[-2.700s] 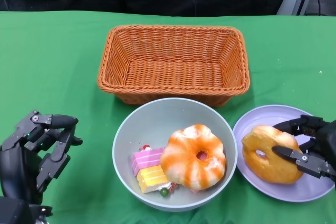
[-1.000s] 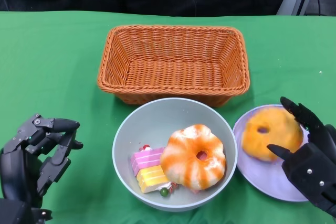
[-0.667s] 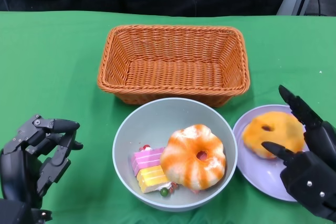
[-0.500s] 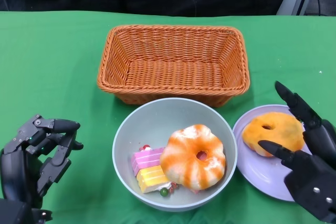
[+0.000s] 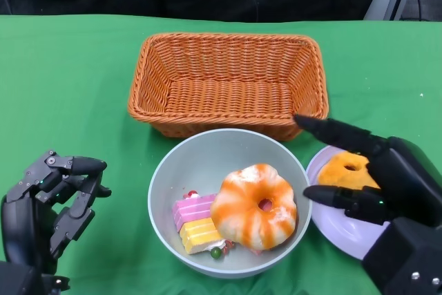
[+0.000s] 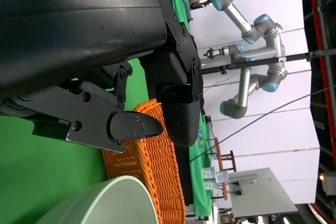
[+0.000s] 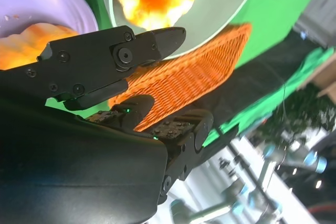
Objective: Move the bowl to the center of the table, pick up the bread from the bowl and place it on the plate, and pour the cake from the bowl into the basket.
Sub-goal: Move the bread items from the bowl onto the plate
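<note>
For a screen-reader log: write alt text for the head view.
A grey bowl holding a large orange-and-white bread and small cake sits before an empty wicker basket. The open right hand hovers over a plate bearing another bread.

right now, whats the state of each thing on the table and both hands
bowl: upright, holding the striped bread and the cake
striped bread: in the bowl
cake: in the bowl
plain bread: lying on the plate
plate: upright
basket: upright, empty
right hand: open, above the plate
left hand: curled, holding nothing
</note>
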You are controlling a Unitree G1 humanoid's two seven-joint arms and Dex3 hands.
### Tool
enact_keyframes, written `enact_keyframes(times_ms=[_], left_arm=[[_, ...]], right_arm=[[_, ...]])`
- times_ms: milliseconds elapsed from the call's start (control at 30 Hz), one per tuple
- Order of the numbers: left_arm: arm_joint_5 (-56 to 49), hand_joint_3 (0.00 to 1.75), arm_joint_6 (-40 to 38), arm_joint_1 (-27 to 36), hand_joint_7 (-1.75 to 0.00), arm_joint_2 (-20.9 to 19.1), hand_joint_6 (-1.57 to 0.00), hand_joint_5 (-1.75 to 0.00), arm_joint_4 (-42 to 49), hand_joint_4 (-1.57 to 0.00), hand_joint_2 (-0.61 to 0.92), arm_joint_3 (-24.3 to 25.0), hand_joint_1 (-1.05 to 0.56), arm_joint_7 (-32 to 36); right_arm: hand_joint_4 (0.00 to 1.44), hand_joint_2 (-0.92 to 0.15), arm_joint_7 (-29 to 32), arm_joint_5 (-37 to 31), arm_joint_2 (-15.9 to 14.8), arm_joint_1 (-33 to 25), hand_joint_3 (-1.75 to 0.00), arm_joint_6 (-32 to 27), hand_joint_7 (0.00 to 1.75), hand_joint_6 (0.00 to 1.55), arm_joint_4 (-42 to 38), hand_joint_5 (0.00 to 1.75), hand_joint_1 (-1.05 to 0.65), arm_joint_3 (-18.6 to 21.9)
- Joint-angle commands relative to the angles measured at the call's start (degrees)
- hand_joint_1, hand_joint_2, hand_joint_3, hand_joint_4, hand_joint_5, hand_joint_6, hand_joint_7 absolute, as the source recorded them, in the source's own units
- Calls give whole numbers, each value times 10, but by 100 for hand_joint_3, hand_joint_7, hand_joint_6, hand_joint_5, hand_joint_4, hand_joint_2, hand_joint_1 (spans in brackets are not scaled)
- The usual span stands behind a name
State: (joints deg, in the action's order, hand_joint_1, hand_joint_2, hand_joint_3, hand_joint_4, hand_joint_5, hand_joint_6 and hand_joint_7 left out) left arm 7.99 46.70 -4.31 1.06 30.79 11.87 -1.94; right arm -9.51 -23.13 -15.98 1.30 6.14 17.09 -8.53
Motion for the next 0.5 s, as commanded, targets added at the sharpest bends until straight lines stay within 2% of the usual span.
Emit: enact_keyframes(times_ms=[33,267,500], left_arm=[[9,30,-1,-7,-93,-2,-87,-140,2,-77,92,2,-9,-5],[16,31,3,-13,-93,-1,-89,-140,7,-78,92,-2,-8,-15],[-4,30,-4,-11,-94,10,-91,-139,-6,-81,92,-6,-9,1]], right_arm=[[59,-90,-35,-9,-18,17,0,-19,3,52,25,14,-55,-14],[61,-89,-99,-56,-44,50,0,-31,1,52,30,12,-58,-64],[62,-89,-112,-99,-43,78,0,-23,1,53,-9,8,-60,-108]])
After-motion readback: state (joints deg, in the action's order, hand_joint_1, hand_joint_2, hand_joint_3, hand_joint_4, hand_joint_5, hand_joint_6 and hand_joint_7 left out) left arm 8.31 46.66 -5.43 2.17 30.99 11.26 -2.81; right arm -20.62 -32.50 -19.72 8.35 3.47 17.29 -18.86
